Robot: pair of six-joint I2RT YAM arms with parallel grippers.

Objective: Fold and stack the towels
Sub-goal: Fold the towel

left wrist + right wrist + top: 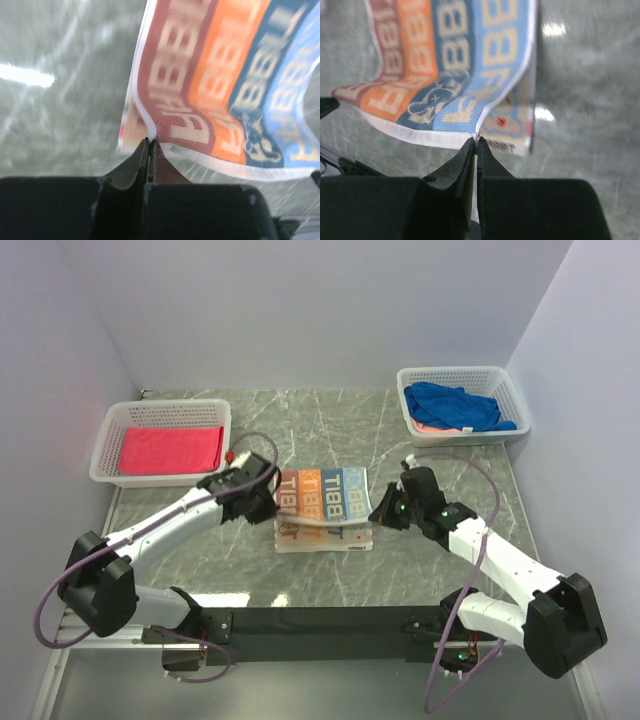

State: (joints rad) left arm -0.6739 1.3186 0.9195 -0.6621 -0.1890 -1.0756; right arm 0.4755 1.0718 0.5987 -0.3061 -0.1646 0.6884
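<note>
Printed towel [323,508] lying mid-tabletop, one hem raised, sagging between both grippers. Your left gripper [150,144] pinching hem's left corner, fingers pressed together on cloth; your right gripper [476,141] pinching right corner likewise. Pink towel [170,450] sitting in far-left basket [104,452].

Bright, even overhead light; glare patches on table [25,77]; both wrist views blurred; shadows soft.
</note>
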